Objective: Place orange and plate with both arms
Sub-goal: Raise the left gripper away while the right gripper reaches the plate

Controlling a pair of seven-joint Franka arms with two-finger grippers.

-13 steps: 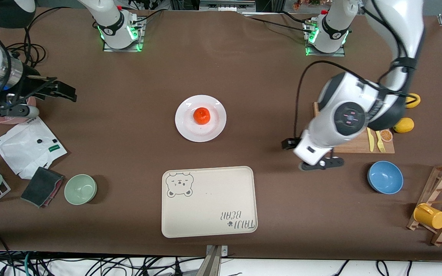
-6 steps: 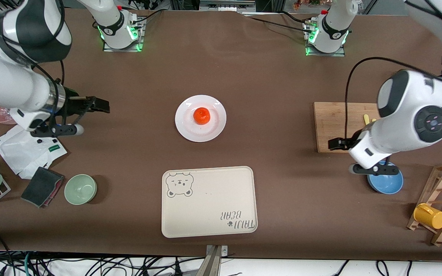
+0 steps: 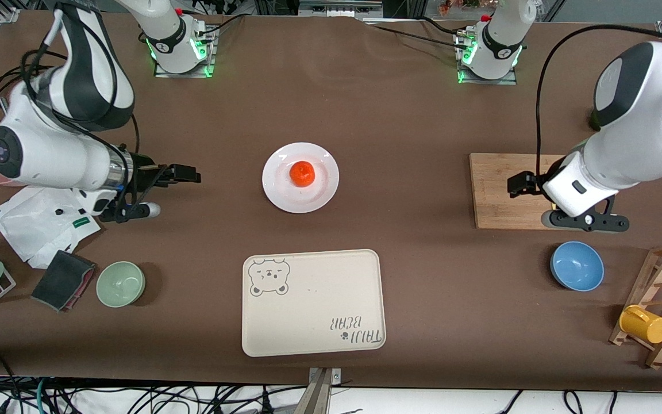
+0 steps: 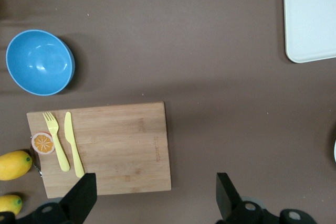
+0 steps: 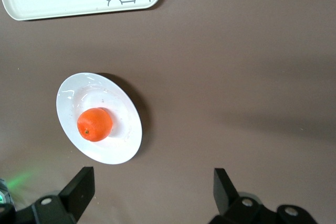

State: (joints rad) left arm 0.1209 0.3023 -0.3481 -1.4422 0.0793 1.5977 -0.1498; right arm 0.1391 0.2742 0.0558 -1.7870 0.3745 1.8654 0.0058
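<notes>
The orange [image 3: 302, 173] sits on the white plate [image 3: 285, 192] in the middle of the table; both also show in the right wrist view, the orange [image 5: 94, 124] on the plate [image 5: 123, 140]. My right gripper [image 3: 184, 173] is open and empty over bare table, beside the plate toward the right arm's end. In its wrist view the right gripper [image 5: 152, 184] has its jaws wide apart with nothing between them. My left gripper [image 3: 519, 185] is open and empty over the edge of the wooden cutting board [image 3: 495, 192]; its wrist view shows the left gripper [image 4: 156, 187] wide open.
A cream bear-printed tray [image 3: 312, 302] lies nearer the camera than the plate. A green bowl [image 3: 120, 283], a white bag [image 3: 38, 221] and a dark cloth [image 3: 62, 280] are at the right arm's end. A blue bowl [image 3: 577, 265] and a rack with a yellow mug [image 3: 644, 324] are at the left arm's end.
My right gripper has moved toward the plate from the right arm's end. My left gripper has drawn back from the bare table to the cutting board's edge. Plate and orange have not moved.
</notes>
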